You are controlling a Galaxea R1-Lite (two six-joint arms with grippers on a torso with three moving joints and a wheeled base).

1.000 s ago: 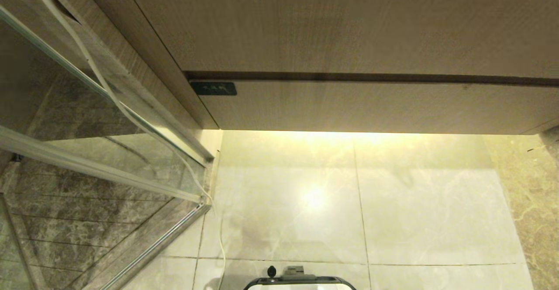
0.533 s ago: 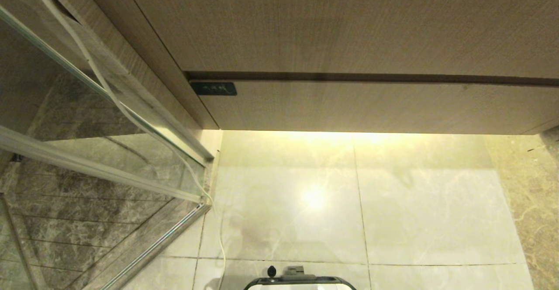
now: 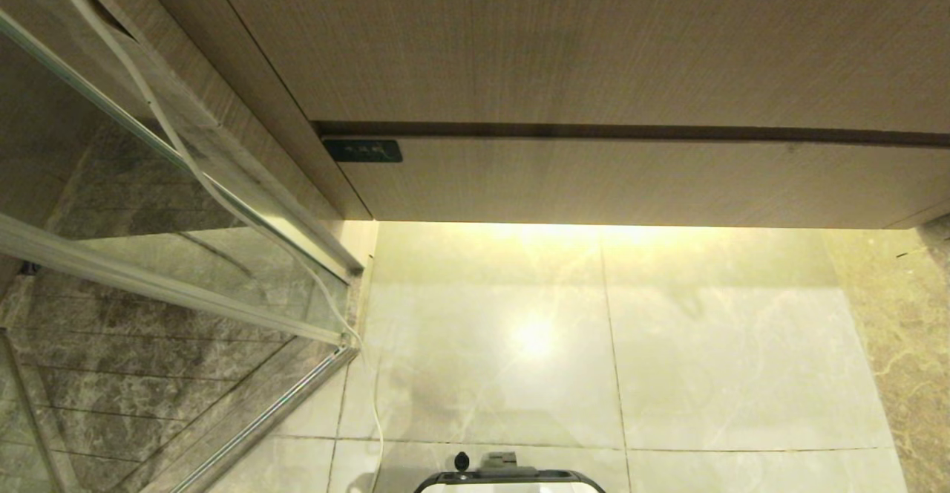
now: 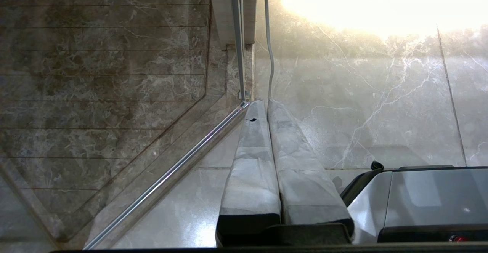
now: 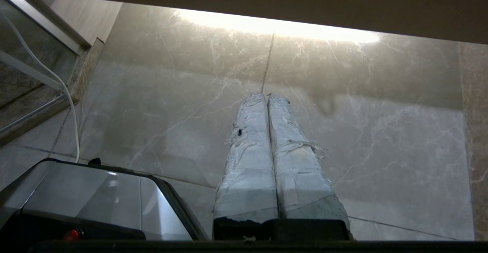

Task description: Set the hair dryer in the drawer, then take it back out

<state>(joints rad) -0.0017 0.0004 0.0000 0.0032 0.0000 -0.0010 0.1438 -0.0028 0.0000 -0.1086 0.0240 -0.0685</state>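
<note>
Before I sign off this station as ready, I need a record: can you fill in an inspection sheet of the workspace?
Surface: pale marble floor tiles, lit by a strip under the vanity.
Job's things: drawer shut, flat front flush; hair dryer nothing seen.
Clutter: nothing seen.
Grippers: left gripper shut, empty, over the floor beside the robot's base; right gripper shut, empty, over the floor.
Cables: white cord runs down along the glass shower door to the floor.
Surroundings: dark label at the drawer's left corner; darker marble in the shower.
</note>
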